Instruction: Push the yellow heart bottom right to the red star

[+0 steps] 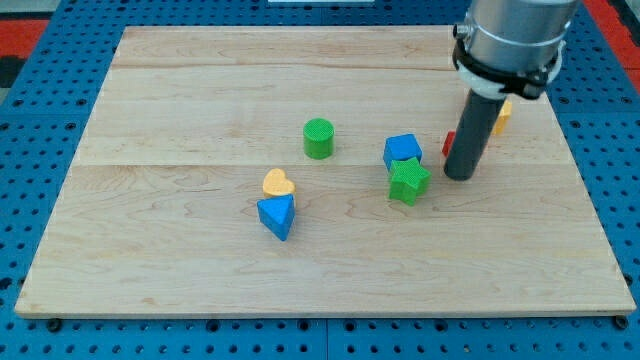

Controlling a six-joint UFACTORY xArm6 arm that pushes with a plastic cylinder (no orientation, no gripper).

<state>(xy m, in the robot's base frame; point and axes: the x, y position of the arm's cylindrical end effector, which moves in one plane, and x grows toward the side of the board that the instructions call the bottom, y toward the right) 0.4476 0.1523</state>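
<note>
The yellow heart (278, 183) lies left of the board's middle, touching the blue triangle (277, 216) just below it. Only a sliver of a red block (449, 143) shows at the right, mostly hidden behind my rod; its shape cannot be made out. My tip (459, 176) rests on the board just below and right of that red block, far to the right of the yellow heart.
A green cylinder (318, 138) stands above the middle. A blue cube (402, 151) touches a green star (408, 182) left of my tip. A yellow block (502, 115) peeks out behind the rod at the right. The wooden board (200, 90) ends in blue matting.
</note>
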